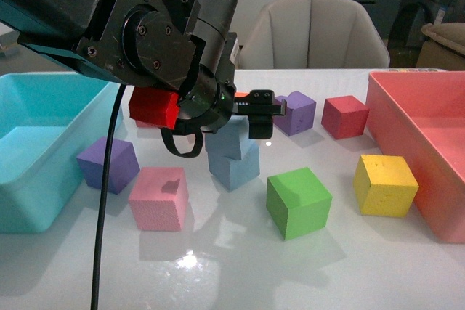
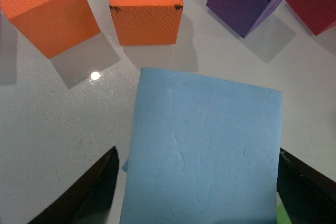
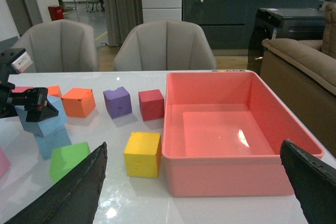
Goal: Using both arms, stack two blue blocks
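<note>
Upper blue block [image 1: 227, 141] between left gripper [image 2: 197, 153] fingers, grip unclear, skewed on or just above lower blue block [image 1: 236, 172]; right gripper [image 3: 194, 145] spread, empty; advised: square edges, then release gently.

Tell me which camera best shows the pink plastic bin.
Right wrist view: nearly the whole pink plastic bin, rim and empty inside. Front view catches only a cropped part. Left wrist view misses it.

The left arm [image 1: 87, 12] stretches forward, with its wrist just behind the left tool [image 2: 197, 153]. The fingers are parted and the grip is unclear. The right tool [image 3: 193, 145] faces forward, its fingers spread wide.
</note>
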`<state>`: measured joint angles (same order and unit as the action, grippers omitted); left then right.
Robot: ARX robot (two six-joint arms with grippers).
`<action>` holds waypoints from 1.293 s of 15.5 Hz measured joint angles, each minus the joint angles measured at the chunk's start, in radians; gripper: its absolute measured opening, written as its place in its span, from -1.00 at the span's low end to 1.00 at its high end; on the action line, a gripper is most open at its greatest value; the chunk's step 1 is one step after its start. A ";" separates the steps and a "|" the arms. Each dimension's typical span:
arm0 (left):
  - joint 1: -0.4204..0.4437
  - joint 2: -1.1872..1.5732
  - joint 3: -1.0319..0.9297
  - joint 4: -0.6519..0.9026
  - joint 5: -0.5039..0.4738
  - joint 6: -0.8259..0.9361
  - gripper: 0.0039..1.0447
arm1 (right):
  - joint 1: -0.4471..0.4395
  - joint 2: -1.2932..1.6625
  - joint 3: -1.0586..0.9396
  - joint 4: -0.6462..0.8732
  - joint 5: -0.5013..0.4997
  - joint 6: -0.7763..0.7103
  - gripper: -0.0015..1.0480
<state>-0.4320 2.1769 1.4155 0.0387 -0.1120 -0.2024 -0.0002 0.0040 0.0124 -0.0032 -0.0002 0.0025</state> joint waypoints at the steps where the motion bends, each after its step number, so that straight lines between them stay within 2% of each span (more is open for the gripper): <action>1: -0.001 0.002 0.000 0.013 0.000 0.001 0.76 | 0.000 0.000 0.000 0.000 0.000 0.000 0.88; 2: -0.001 0.002 0.000 0.032 -0.002 0.009 0.91 | 0.000 0.000 0.000 0.000 0.000 0.000 0.88; 3: -0.001 0.002 0.000 0.049 -0.009 0.018 0.86 | 0.000 0.000 0.000 0.000 0.000 0.000 0.88; 9: 0.000 -0.113 -0.058 0.136 0.012 -0.012 0.88 | 0.000 0.000 0.000 0.000 0.000 0.000 0.88; 16: -0.091 -0.520 -0.394 0.266 0.031 0.011 0.88 | 0.000 0.000 0.000 0.000 0.000 0.000 0.88; 20: -0.112 -0.787 -0.566 0.243 0.037 0.054 0.88 | 0.000 0.000 0.000 0.000 0.000 0.000 0.88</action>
<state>-0.5442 1.3895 0.8490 0.2821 -0.0753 -0.1482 -0.0002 0.0044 0.0124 -0.0032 -0.0002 0.0025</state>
